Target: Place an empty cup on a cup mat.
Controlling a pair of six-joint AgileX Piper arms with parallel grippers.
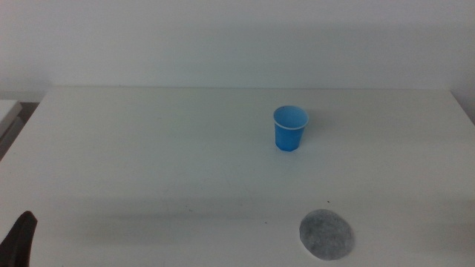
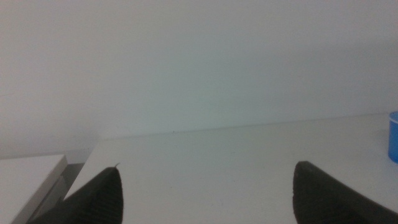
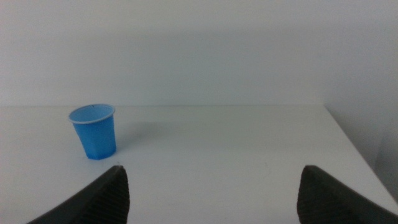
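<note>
The cup [image 1: 290, 128] stood upright and empty on the white surface [image 1: 148, 163], somewhat toward the far edge and a little toward the right edge. The cup mat [image 1: 326, 235] lay flat close to the near edge, well apart from the cup and slightly further toward the right edge. Nothing touched either of them.

The left gripper [image 2: 205, 193] waited well above the near left corner, its jaws spread wide and holding nothing; only a dark tip showed in the middle view. The right gripper [image 3: 211, 190] was out of the middle view, but its wrist camera showed its jaws wide apart and empty too, with the cup [image 3: 94, 131] ahead of them and off to one side.

The cup looked like thin disposable stock: very light, easy to tip or nudge away, and likely to buckle under a hard squeeze. A gentle hold across the wall somewhat below the rim seemed best, since the taper narrows toward the base and could let it slip.

Open room was plentiful; bare surface lay between cup and mat. The mat sat near the near edge, so the set-down would leave little margin there.
</note>
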